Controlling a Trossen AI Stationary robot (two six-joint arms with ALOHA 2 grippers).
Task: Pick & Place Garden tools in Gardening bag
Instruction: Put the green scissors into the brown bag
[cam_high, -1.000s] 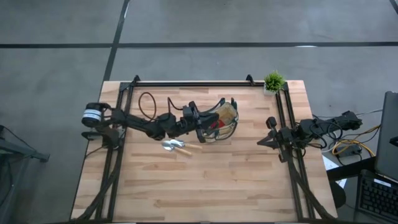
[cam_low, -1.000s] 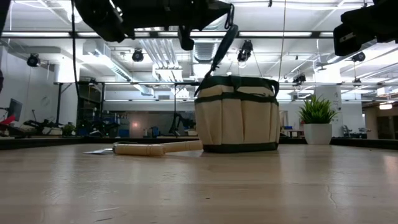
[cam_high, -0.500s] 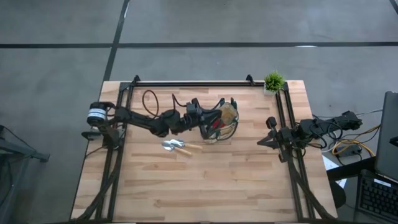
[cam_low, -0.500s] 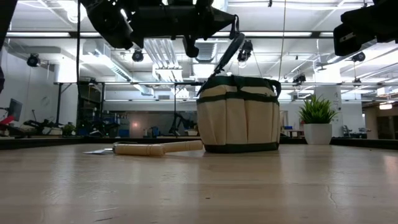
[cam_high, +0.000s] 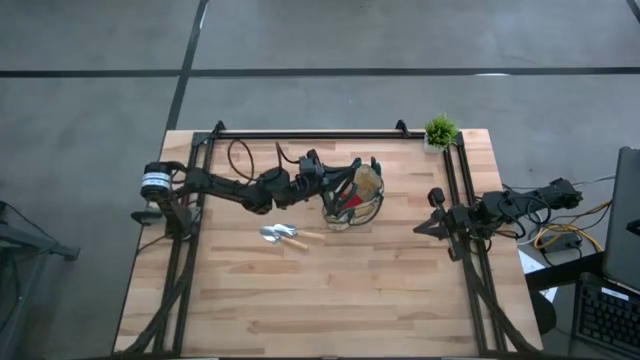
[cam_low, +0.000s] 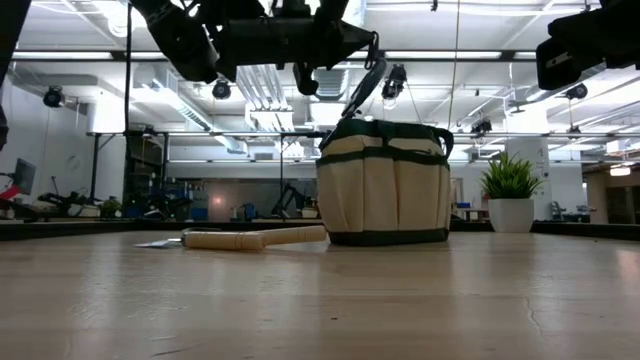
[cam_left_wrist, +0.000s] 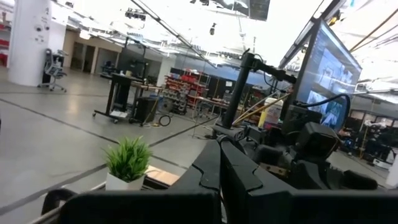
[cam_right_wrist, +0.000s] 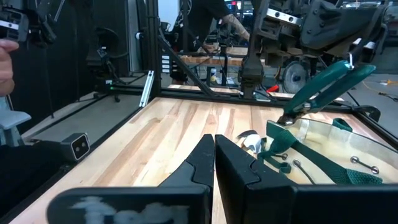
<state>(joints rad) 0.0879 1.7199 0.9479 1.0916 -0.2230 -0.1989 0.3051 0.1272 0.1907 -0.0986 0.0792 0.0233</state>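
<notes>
The tan gardening bag (cam_high: 358, 192) with green trim stands at the table's middle (cam_low: 383, 185), and a red item (cam_high: 345, 204) shows inside it. My left gripper (cam_high: 328, 182) is over the bag's left rim, shut on the dark green-handled pruning shears (cam_low: 362, 88). The shears also show in the right wrist view (cam_right_wrist: 326, 84). The silver trowel (cam_high: 285, 236) lies flat on the table near the bag, its wooden handle (cam_low: 250, 238) toward the bag. My right gripper (cam_high: 418, 230) waits at the table's right, shut and empty (cam_right_wrist: 214, 152). My left gripper holds the shears by the upper end of the handles (cam_right_wrist: 359, 63); the gripper body hides the exact hold. The fingers come about level from the table's left. The shears hang slanting down below the fingers, lifted clear of the table. Their lower tip (cam_right_wrist: 287, 117) is at the bag's open rim.
A small green potted plant (cam_high: 440, 131) stands at the far right corner (cam_low: 510, 190). Black frame rails run along the far edge (cam_high: 310, 133) and both sides. Bare wood lies along the near half of the table.
My left gripper has gone a little toward the table's far edge over the bag, still shut on the shears, which stay slanted above the bag's rim. The bag has shifted slightly toward the right.
</notes>
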